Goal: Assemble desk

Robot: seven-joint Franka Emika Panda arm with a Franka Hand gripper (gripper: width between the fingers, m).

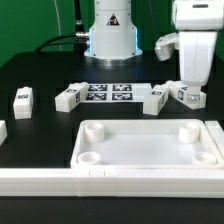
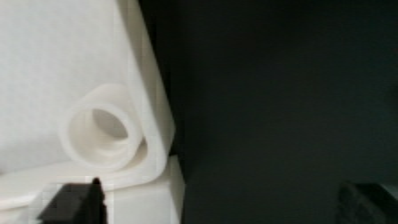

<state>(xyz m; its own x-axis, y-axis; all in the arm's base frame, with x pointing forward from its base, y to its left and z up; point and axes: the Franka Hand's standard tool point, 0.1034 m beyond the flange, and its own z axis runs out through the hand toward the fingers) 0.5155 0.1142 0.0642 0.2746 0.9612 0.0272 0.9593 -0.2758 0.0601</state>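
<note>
Hand (image 1: 190, 76) empty, fingers wide apart, seemingly above leg (image 1: 187, 95) at exterior view's right. Desk top (image 1: 150, 150) flat on surface (image 1: 40, 125), front centre, beside rail (image 1: 35, 182). Risk: off-centre descent tips leg or bumps neighbouring leg (image 1: 155, 100).

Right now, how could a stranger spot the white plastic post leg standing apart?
Behind the wide white tray-like desk top lies the flat marker board. Follow that row toward the exterior view's left: the last tagged white post leg stands alone, touching nothing.
</note>
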